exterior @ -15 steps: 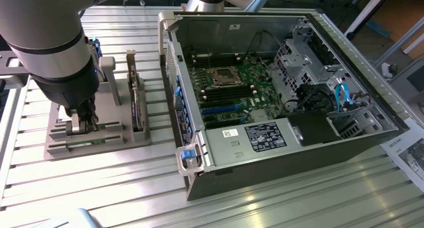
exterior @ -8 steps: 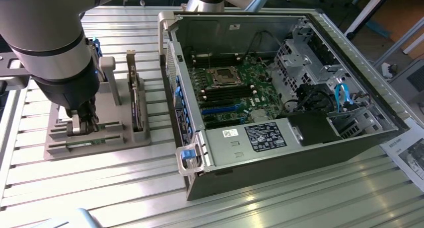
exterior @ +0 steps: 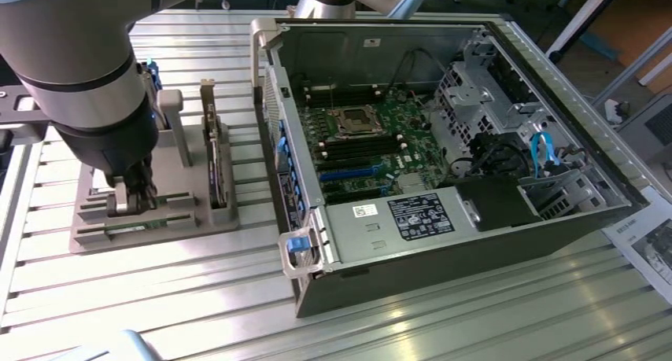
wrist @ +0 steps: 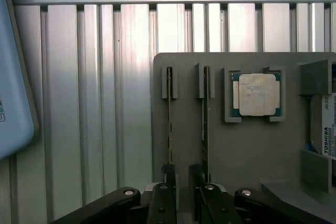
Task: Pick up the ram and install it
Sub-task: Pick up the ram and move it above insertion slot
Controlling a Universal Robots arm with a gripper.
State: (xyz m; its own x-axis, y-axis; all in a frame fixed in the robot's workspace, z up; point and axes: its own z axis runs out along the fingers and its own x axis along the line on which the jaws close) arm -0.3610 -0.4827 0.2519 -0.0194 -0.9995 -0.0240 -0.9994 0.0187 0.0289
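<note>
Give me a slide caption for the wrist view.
Open hand close to two ram sticks standing edgewise in a gray holder, processor beside them.

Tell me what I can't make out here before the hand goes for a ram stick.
- Wrist view: the hand covers the near ends of both ram sticks; contact cannot be told.
- Wrist view: the labelled drive is cut off by the frame edge.
- Exterior view: the arm hides part of the fixture.

The arm (exterior: 90, 86) reaches straight down, its gripper (exterior: 134, 197) held low with jaws apart.
</note>
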